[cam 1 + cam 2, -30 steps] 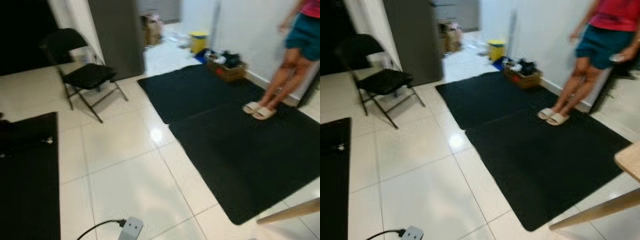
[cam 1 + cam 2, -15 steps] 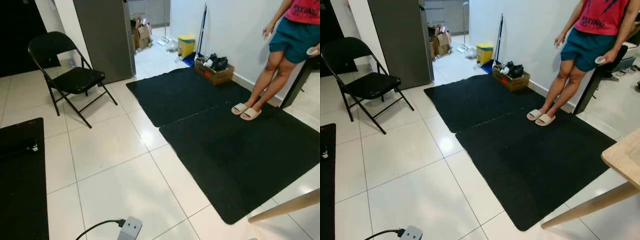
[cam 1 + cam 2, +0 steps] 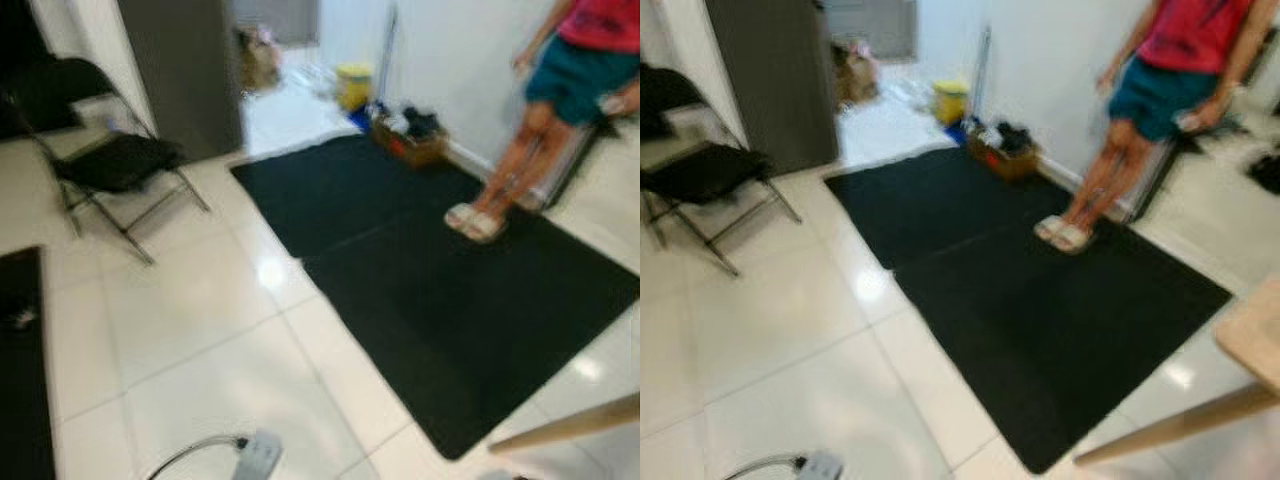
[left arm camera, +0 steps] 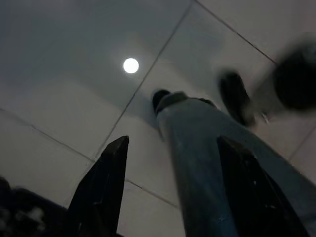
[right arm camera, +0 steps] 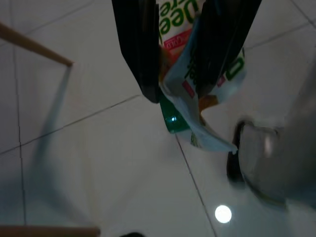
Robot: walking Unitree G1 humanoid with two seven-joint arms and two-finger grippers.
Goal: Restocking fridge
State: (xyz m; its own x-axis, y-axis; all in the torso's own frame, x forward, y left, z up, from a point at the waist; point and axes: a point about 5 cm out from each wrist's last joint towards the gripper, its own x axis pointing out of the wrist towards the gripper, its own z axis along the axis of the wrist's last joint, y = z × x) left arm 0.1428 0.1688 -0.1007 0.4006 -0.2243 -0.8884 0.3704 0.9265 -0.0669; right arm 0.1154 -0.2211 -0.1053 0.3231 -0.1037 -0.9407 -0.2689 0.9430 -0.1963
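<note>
A black mat [image 3: 420, 260] covers the tiled floor on the right, a person [image 3: 1160, 110] standing at its far edge. A folding chair [image 3: 110, 160] sits far left. The right gripper [image 5: 177, 54] clamps a green-and-white packet [image 5: 197, 94]; the left gripper [image 4: 168, 187] hangs with fingers spread.

Left gripper [image 4: 170, 190] has 2 long black fingers [image 4: 101, 190].

A home: white tiled floor [image 3: 200, 330], black mats [image 3: 440, 290], folding chair [image 3: 110, 160] (fridge [image 3: 180, 70] behind it).
</note>
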